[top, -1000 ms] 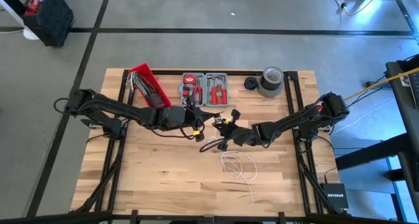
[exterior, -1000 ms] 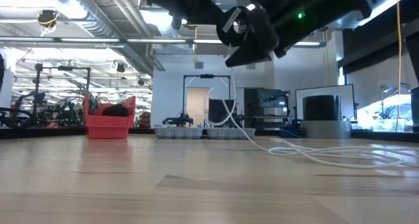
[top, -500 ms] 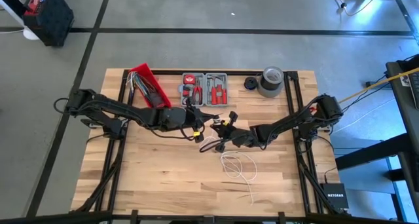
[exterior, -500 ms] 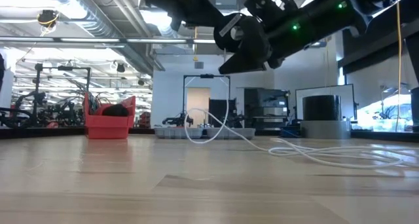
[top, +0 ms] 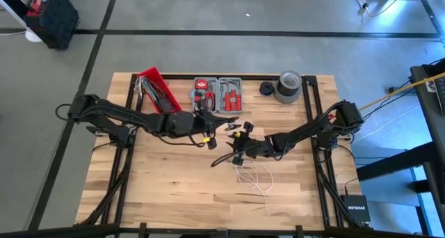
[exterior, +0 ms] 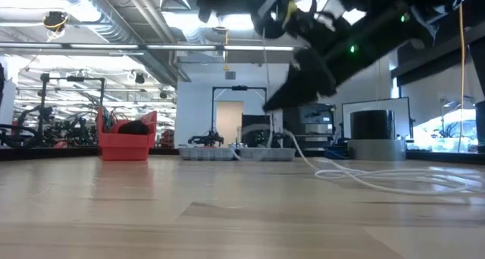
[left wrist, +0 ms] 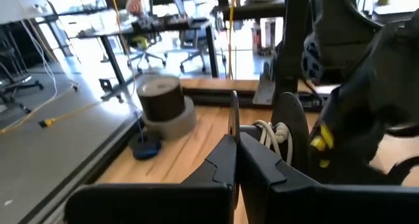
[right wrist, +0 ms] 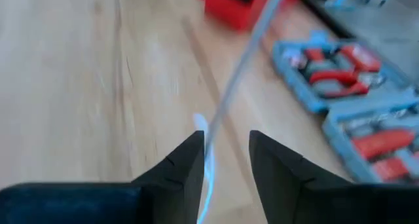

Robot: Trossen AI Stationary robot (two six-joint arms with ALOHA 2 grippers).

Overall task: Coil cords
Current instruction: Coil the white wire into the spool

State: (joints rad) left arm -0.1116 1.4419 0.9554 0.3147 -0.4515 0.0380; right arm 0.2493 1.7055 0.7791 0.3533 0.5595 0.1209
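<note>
White cord (right wrist: 236, 73) is seen running up between the parted fingers of the right gripper (right wrist: 226, 160), which hovers above the middle of the desk (top: 153, 189); the jaws stand apart and nothing is pinched between them. The left gripper (left wrist: 236, 160) is held close by, toward the far side of the desk, with its fingers shut on the thin black rim of a spool-like holder, which rises from between them, and a small bundle of turns is seen just beyond its tips. From there the cord drops to the wood, and its loose loops (top: 254, 175) are spread on the side of the right gripper nearer the front edge, a tail trailing toward that edge. The black cord cannot be picked out with certainty.

Several risks are judged from this. With the right jaws open, the strand could slide out sideways, so that the next turn would be lost. If the arms were drawn apart, the turns held at the left gripper could be pulled loose. The loops on the desk could be dragged into a tangle. The grey tool case (top: 217, 94) and red bin (top: 157, 89) at the far edge lie near enough for a swinging cord to catch on them.
</note>
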